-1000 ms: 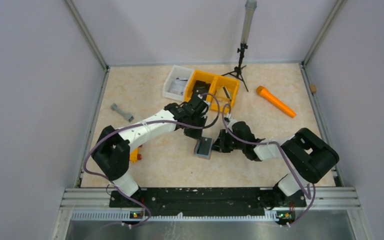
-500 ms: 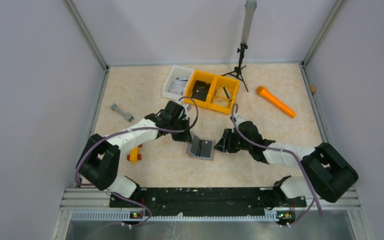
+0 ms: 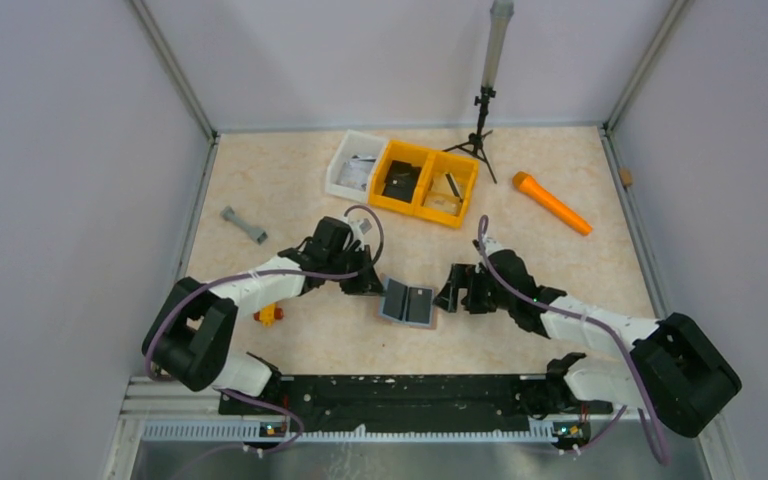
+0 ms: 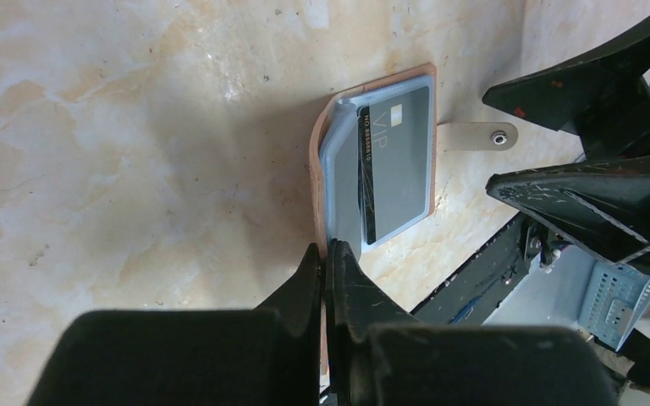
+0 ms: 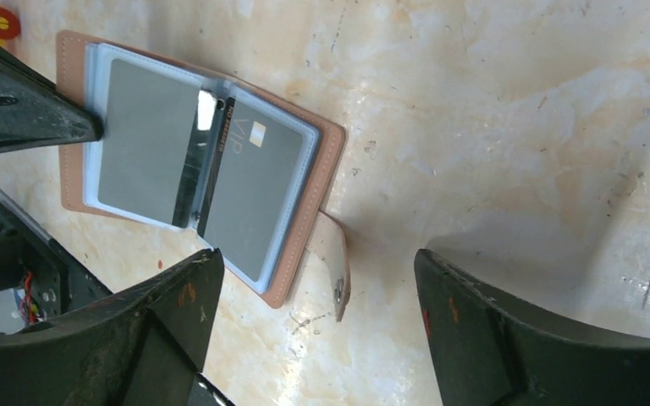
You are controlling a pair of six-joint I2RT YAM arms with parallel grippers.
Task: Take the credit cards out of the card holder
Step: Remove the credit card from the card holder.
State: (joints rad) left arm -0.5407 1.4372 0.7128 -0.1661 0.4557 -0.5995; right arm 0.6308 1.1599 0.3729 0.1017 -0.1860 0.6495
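Two credit cards, and both are sitting inside their clear sleeves, so nothing is out yet. The card holder [image 3: 407,302] lies spread open on the table [image 3: 290,190], pale blue-grey inside facing up, right between the two arms.

Looks to me like the brace-and-reach step. The left tool [image 4: 328,254] has its fingers pressed together on the near edge of the holder's left flap, pinning it as far as I can tell. The right tool [image 5: 317,258] hangs just beside the other flap with its fingers spread wide, gripping nothing. The little snap tab [image 4: 474,134] sticks up between them in the wrist view.

Next move is the fiddly one, I reckon. It has to catch the exposed edge of the dark VIP card [image 5: 254,190] near the spine and slide it out without dragging the whole holder along. The grey card [image 5: 140,139] fills the other page. The outside is reddish-brown and leather-ish, with only the rim showing.
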